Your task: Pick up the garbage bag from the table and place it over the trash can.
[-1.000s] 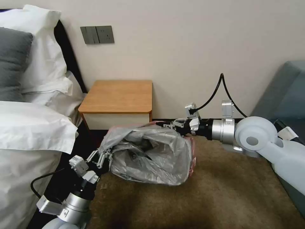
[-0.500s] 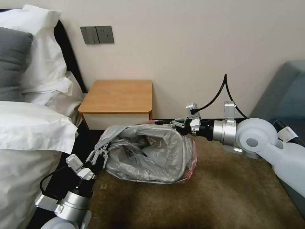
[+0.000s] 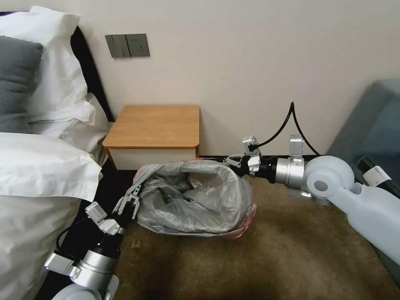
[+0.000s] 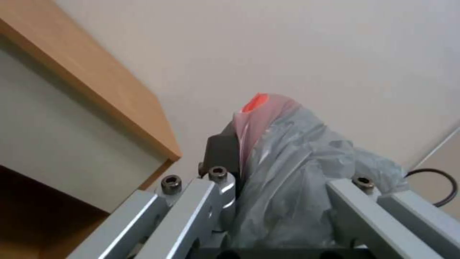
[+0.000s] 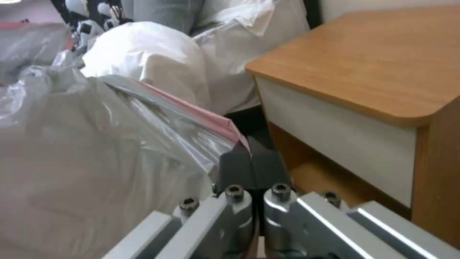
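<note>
on the brown carpet (image 3: 271, 258), the left gripper (image 3: 134, 196) has its jaws clamped on the near rim of the garbage bag (image 3: 200, 200), spread open low beside the bed (image 3: 37, 175). beyond, the right gripper (image 3: 231, 160) pinches the pink-edged far rim, jaws closed. behind stands the table (image 3: 156, 125).

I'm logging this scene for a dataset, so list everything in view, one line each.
garbage bag: one, translucent grey with a pinkish-red edge, spread open low over the carpet before the table, held at both ends.
table: one, orange-brown top, white drawer front, against the wall.
bed linen: white, left of the table.
pillows: one grey, others white, at the bedhead.
wall switches: grey, above the table.
carpet: brown.
left claw: shut on the bag's near-left edge.
right claw: shut on its far-right edge.
</note>
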`<state>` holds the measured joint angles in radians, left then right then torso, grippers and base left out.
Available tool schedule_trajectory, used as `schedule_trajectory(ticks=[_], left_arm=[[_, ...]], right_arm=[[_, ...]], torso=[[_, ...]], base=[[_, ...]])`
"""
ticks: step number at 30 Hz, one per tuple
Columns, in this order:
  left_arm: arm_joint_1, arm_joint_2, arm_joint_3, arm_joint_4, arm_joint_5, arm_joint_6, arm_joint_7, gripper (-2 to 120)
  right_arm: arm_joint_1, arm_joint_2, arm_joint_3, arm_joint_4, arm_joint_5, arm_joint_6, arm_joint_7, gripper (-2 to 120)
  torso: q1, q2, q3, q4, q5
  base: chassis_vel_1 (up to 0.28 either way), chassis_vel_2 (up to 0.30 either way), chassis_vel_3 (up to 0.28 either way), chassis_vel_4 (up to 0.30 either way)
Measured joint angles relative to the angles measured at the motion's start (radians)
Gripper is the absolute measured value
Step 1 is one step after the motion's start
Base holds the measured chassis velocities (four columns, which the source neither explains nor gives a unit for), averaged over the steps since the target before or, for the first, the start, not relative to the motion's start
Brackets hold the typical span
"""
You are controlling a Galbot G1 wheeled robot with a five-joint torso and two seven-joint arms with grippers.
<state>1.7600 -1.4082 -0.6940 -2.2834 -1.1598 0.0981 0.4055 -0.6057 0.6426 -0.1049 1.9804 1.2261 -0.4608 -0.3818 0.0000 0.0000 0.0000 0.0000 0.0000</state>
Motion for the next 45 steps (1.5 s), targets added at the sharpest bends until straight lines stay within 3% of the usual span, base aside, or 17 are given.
schedule_trajectory(ticks=[6, 15, 27, 31, 33, 40, 43, 45], left_arm=[[-0.002, -0.001, -0.001, 0.006, -0.002, 0.008, 0.000, 11], [-0.009, 0.000, 0.000, 0.028, 0.073, 0.000, -0.014, 11], [-0.018, 0.003, 0.002, 0.031, 0.082, -0.003, -0.110, 11], [-0.016, 0.008, 0.003, 0.021, 0.115, -0.005, -0.183, 11], [-0.015, 0.013, 0.008, 0.014, 0.174, -0.020, -0.251, 10], [-0.008, 0.027, 0.009, 0.008, 0.327, -0.050, -0.332, 10], [-0.006, 0.029, 0.018, 0.005, 0.364, -0.055, -0.349, 10], [-0.004, 0.027, 0.034, 0.002, 0.393, -0.056, -0.360, 10]], right_arm=[[0.019, 0.029, -0.016, -0.035, -0.046, 0.014, -0.003, 0], [-0.002, 0.032, 0.013, 0.003, 0.011, -0.008, 0.096, 36], [-0.210, -0.029, 0.233, 0.044, 0.056, 0.009, 0.115, 78], [-0.292, -0.032, 0.310, 0.076, 0.043, 0.044, 0.167, 92], [-0.336, -0.031, 0.382, 0.136, -0.015, 0.053, 0.206, 99], [-0.352, -0.052, 0.438, 0.318, -0.212, 0.071, 0.199, 100], [-0.302, -0.059, 0.404, 0.379, -0.233, 0.057, 0.200, 100], [-0.214, -0.055, 0.340, 0.418, -0.245, 0.000, 0.198, 92]], torso=[[0.000, 0.000, 0.000, 0.0002, -0.0001], [0.000, 0.000, 0.000, 0.0001, -0.0001], [0.000, 0.000, 0.000, -0.0001, 0.0001], [0.000, 0.000, 0.000, -0.0002, 0.0002], [0.000, 0.000, 0.000, 0.0000, 0.0001], [0.000, 0.000, 0.000, -0.0001, -0.0002], [0.000, 0.000, 0.000, 0.0001, -0.0003], [0.000, 0.000, 0.000, 0.0000, -0.0001]], base=[[0.000, 0.000, 0.000, 0.000], [0.000, 0.000, 0.000, 0.000], [0.000, 0.000, 0.000, 0.000], [0.000, 0.000, 0.000, 0.000], [0.000, 0.000, 0.000, 0.000], [0.000, 0.000, 0.000, 0.000], [0.000, 0.000, 0.000, 0.000], [0.000, 0.000, 0.000, 0.000]])
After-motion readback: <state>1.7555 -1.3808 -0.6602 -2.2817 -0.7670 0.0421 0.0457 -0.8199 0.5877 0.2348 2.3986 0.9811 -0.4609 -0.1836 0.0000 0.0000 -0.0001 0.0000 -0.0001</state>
